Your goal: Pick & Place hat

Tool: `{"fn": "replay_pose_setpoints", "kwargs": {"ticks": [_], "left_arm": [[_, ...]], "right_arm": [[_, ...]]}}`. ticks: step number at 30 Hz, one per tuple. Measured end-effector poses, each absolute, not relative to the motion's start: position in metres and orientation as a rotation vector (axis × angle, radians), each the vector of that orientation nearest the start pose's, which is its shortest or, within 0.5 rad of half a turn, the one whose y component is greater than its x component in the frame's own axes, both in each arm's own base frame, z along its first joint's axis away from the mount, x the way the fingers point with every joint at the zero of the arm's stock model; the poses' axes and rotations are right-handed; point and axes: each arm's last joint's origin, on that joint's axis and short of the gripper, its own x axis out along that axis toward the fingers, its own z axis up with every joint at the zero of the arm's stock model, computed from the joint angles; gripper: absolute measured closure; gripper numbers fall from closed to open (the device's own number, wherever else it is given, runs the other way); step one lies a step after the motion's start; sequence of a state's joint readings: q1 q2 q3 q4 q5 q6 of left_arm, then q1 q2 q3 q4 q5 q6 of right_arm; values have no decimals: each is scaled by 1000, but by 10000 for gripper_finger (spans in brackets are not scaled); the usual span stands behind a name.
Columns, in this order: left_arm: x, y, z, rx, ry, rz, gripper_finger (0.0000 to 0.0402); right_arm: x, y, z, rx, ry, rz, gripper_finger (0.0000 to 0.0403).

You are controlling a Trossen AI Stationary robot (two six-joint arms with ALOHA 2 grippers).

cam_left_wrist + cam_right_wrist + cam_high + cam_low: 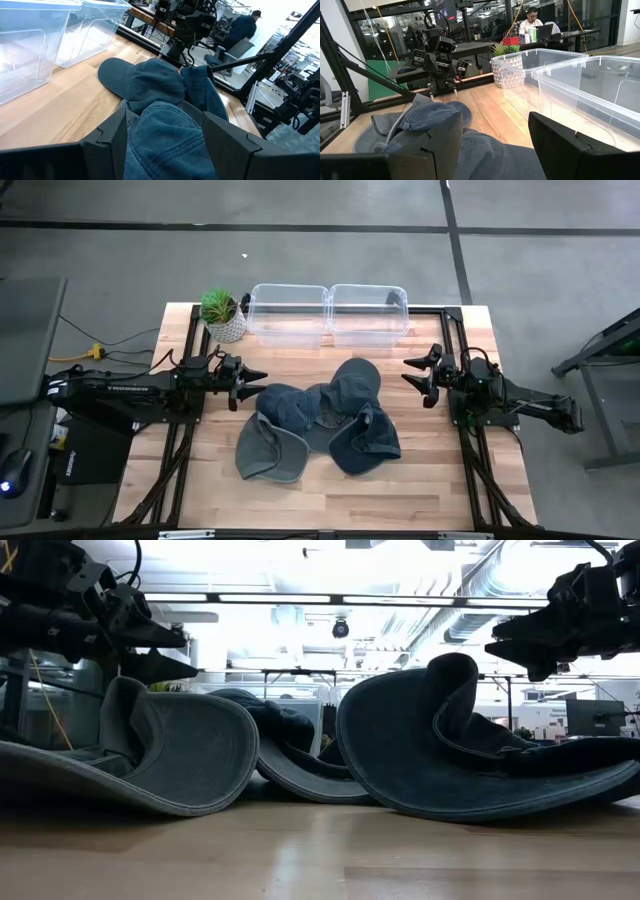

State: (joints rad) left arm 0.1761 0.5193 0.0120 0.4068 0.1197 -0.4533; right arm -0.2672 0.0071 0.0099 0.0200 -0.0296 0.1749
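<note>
on the wooden surface [200,490] the pile of blue hats [318,430] lies between both arms, nearer the left gripper [255,384], fingers apart just beside it; the right gripper [412,370] waits open.

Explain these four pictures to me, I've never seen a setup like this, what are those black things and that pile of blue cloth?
The black things are two robot arms at a wooden table, each ending in a two-finger gripper. One picture looks straight down, one looks level across the tabletop, and two come from cameras on the arms' wrists. The blue cloth is a pile of denim hats in the middle. Behind it stand two clear plastic bins and a small potted green plant. The left gripper hovers at the pile's left edge, the right gripper at its right. Both are open and hold nothing.
</note>
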Motion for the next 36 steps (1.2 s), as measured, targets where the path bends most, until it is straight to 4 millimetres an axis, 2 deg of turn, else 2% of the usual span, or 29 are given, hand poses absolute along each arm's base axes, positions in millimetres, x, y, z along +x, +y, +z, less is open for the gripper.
{"fn": "replay_pose_setpoints", "kwargs": {"ticks": [20, 32, 36], "left_arm": [[129, 19, 158, -468, 85, 75, 202], [129, 19, 158, -621, 91, 64, 202], [130, 20, 164, -625, 75, 80, 202]], "right_arm": [[94, -25, 168, 171, -43, -235, 181], [94, -25, 168, 171, -43, -235, 181], [94, -25, 168, 171, -43, -235, 181]]}}
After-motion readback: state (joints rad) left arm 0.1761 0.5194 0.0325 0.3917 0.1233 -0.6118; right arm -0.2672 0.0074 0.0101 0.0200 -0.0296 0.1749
